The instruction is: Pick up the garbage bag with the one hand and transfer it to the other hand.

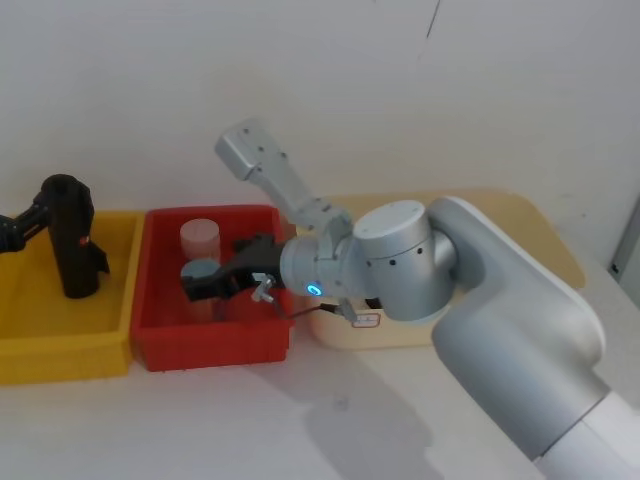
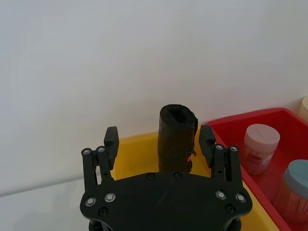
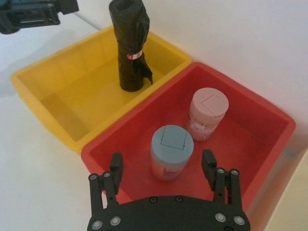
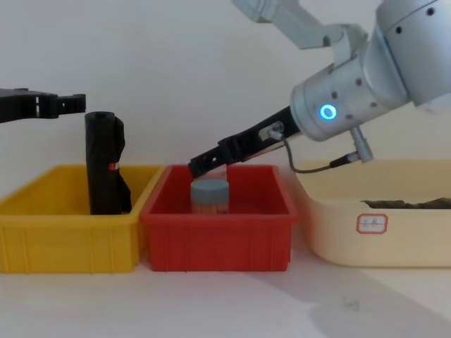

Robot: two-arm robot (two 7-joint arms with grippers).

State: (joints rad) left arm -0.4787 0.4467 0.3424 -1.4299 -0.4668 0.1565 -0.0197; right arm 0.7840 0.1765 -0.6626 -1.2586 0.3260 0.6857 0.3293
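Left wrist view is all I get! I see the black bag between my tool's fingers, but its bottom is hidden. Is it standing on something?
Observer: Yes. The garbage bag stands upright on the floor of the yellow bin.
Operator: Is my tool touching it?
Observer: No. From the chest view, the left tool is about level with the bag's top and off to its side, and the right wrist view shows a gap between them.
Operator: Where's the other tool?
Observer: The right tool hangs open over the red bin, just above the blue-lidded jar.
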